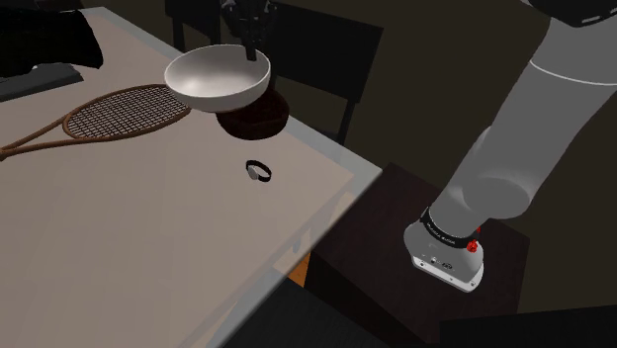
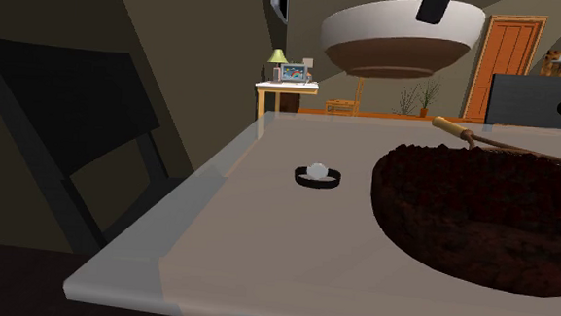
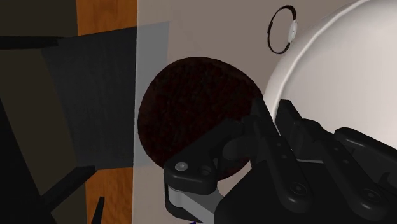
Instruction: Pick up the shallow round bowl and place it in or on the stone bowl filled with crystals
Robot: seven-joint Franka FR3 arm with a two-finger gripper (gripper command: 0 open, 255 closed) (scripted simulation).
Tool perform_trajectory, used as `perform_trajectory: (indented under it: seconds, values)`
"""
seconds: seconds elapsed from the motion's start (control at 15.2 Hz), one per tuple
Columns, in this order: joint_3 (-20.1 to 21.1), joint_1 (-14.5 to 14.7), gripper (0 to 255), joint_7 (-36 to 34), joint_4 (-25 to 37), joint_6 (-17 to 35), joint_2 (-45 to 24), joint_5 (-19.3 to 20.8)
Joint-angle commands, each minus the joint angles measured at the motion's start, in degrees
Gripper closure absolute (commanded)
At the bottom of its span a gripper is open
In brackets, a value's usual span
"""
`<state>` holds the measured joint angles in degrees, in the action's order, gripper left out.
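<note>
A shallow white round bowl (image 1: 218, 79) hangs in the air, my gripper (image 1: 249, 38) shut on its rim from above. Just beneath and slightly behind it, a dark brown rough bowl (image 1: 255, 121) rests on the pale table (image 1: 148, 227) near the far edge. The second exterior view has the white bowl (image 2: 401, 36) high above the table, a black finger (image 2: 434, 8) on its rim and the dark bowl (image 2: 480, 219) big in the foreground. In the wrist view my gripper (image 3: 275, 121) pinches the white bowl's (image 3: 343, 76) wall, with the dark bowl (image 3: 191, 108) below, off to one side.
A tennis racket (image 1: 109, 117) lies on the table to the shoulder view's left of the bowls. A small black wristband with a pale face (image 1: 259, 172) lies nearer the front. A dark chair (image 1: 336, 49) stands behind the table edge. My stand (image 1: 415, 247) is at lower right.
</note>
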<state>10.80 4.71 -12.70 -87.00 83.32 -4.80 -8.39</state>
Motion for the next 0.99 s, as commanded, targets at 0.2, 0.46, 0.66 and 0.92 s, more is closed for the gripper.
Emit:
perform_trajectory:
  seconds: [0.2,0.46,0.66,0.92]
  values:
    - [-2.5,-3.0,255,5.3,8.2,-3.9,-5.2,1.3]
    - [-4.2,-5.4,255,9.2,17.3,-7.8,-11.0,2.3]
    - [-5.1,-6.9,255,11.5,23.0,-9.8,-15.0,2.8]
    - [-5.2,-7.0,255,12.0,17.4,-5.8,-13.3,2.8]
